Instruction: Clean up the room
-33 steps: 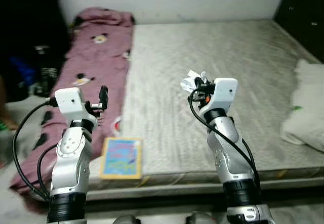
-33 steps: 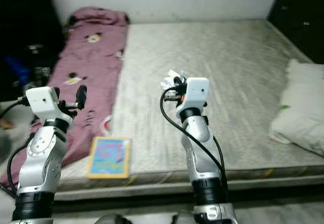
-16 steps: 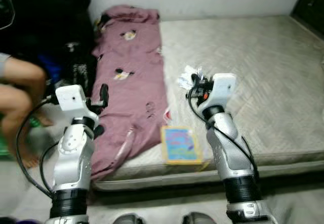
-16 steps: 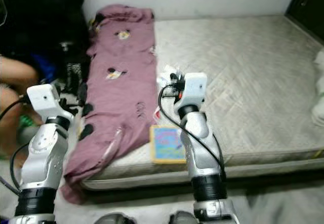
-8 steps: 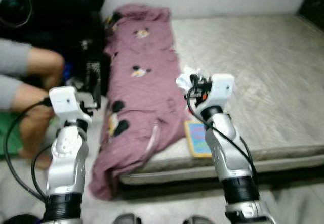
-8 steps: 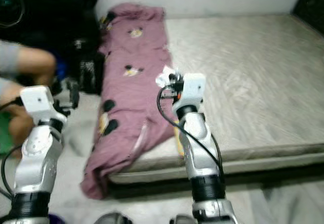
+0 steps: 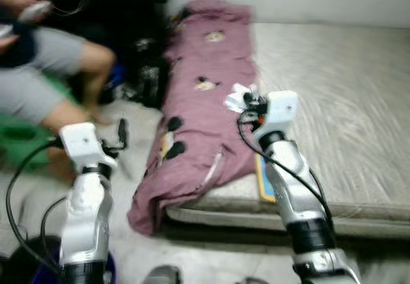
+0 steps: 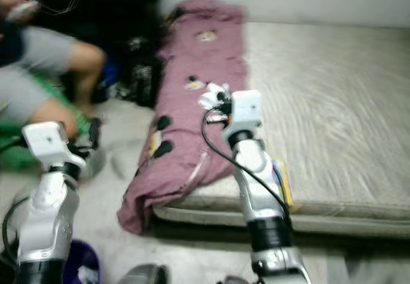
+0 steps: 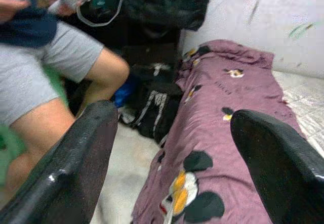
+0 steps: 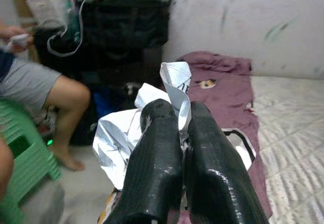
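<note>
View swung left; crumpled white paper (image 10: 126,133).

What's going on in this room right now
The robot stands at the mattress edge. Its right gripper is shut on crumpled white paper, held above the maroon blanket. Its left gripper is open with nothing in it. A person sits on the robot's left.

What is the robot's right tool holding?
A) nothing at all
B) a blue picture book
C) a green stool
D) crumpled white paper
D. The right tool has its fingers closed together on crumpled white paper, which sticks out above and beside them.
</note>
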Controlling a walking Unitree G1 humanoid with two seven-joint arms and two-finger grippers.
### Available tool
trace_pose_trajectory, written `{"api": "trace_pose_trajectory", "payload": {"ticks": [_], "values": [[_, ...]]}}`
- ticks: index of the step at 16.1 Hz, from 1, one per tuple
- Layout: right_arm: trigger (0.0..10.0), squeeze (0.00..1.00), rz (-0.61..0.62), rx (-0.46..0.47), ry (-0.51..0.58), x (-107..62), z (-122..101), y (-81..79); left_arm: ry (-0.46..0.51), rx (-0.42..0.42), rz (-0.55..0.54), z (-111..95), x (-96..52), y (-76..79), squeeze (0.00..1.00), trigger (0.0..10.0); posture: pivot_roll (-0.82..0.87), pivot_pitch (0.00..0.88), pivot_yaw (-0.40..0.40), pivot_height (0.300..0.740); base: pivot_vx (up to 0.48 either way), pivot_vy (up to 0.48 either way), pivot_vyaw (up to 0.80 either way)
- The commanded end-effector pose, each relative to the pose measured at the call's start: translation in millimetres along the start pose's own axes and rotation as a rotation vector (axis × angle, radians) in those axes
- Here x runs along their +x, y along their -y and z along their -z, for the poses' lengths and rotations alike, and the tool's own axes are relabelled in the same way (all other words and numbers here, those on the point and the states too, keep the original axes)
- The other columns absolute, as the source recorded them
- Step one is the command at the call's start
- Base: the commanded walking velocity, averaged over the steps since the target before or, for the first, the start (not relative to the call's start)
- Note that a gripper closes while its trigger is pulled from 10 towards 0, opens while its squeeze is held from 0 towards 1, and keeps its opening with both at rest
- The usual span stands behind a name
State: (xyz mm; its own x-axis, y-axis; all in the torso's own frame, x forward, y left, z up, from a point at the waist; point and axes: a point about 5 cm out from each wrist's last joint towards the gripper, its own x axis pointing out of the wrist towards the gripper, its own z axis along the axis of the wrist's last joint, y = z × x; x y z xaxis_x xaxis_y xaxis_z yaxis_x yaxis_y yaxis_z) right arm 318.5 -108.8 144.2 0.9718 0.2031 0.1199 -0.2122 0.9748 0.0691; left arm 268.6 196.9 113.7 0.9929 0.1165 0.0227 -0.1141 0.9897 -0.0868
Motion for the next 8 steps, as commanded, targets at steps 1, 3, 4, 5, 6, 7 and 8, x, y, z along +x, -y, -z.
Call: {"api": "trace_pose_trajectory", "payload": {"ticks": [1, 3, 4, 5, 6, 7, 8], "values": [[10.0, 0.0, -0.022, 0.008, -0.004, -2.2, 0.6, -7.3, -0.004, 0.036, -0.006, 0.2, -3.9, -5.8, 0.0, 10.0, -0.05, 0.0, -0.016, 0.74, 0.0, 0.0, 0.8], [10.0, 0.0, -0.017, 0.011, -0.009, -8.6, 2.9, -7.3, 0.006, 0.052, -0.001, 2.4, -13.6, -5.5, 0.0, 10.0, -0.05, 0.0, -0.005, 0.74, 0.0, 0.0, 0.8], [10.0, 0.0, -0.016, 0.01, -0.017, -11.4, 6.5, -7.1, -0.015, 0.071, 0.012, 7.6, -17.4, -5.1, 0.0, 10.0, -0.05, 0.0, -0.001, 0.74, 0.0, 0.0, 0.8], [10.0, 0.0, -0.01, 0.009, -0.05, -13.6, 14.4, -6.0, -0.047, 0.095, 0.016, 16.2, -20.1, -6.8, 0.0, 10.0, -0.06, 0.0, 0.002, 0.74, 0.0, 0.0, 0.8], [10.0, 0.0, -0.001, 0.022, -0.07, -13.3, 19.3, -5.1, -0.07, 0.092, 0.015, 23.8, -19.3, -7.2, 0.0, 10.0, -0.06, 0.0, -0.002, 0.74, 0.0, 0.0, 0.8], [10.0, 0.0, -0.001, 0.01, -0.08, -12.5, 23.0, -4.7, -0.099, 0.111, 0.011, 32.4, -17.6, -7.4, 0.0, 10.0, -0.06, 0.0, -0.006, 0.74, 0.0, 0.0, 0.8], [10.0, 0.0, 0.003, -0.022, -0.097, -14.4, 29.3, -1.2, -0.11, 0.137, 0.016, 39.0, -17.0, -8.4, 0.0, 10.0, -0.05, 0.0, -0.005, 0.74, 0.0, 0.0, 0.8]]}}
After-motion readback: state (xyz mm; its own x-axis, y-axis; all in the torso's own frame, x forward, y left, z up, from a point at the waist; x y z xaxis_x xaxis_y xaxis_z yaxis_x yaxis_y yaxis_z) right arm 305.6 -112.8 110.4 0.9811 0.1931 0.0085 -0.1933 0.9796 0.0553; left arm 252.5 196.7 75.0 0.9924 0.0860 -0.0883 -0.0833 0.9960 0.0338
